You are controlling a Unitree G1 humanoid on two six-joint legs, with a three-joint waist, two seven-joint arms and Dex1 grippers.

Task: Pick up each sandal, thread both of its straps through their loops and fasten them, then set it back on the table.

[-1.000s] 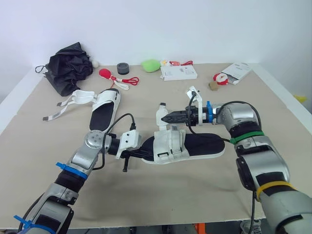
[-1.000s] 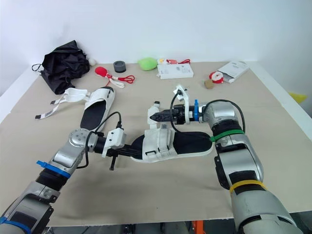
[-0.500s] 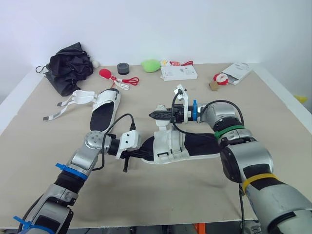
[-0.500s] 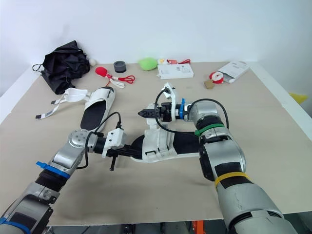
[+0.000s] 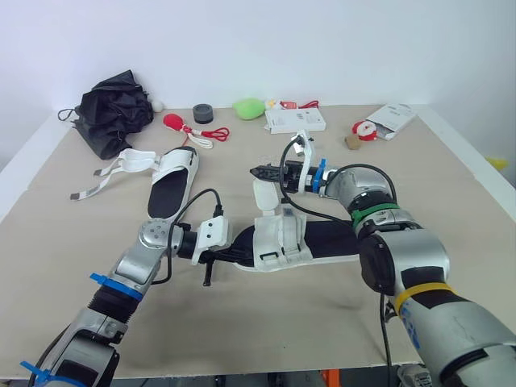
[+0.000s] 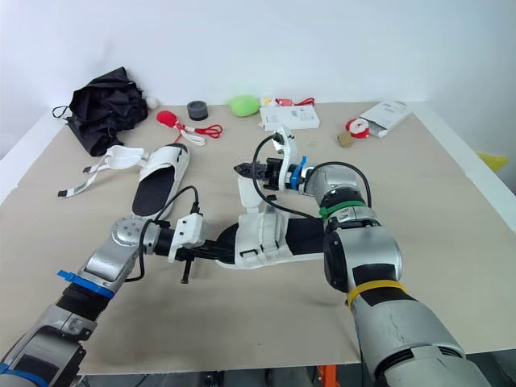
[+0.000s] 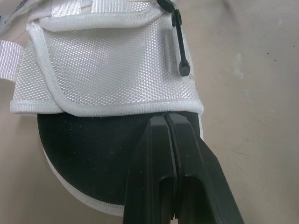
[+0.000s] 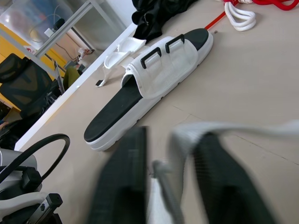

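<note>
Sandal (image 5: pixel 310 240) is lying mid surface (image 5: pixel 242 322) | left gripper (image 5: pixel 219 252), jaws closed, is pinning its toe | right gripper (image 5: pixel 260 172), jaws closing, is about to grip one strap (image 5: pixel 262 193) | fastening unfinished; second sandal (image 5: pixel 173 181) is waiting, unstrapped.

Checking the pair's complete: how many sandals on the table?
2: near sandal mid-table, its strap between the right hand's closing fingers; far sandal back-left, unfastened.
</note>
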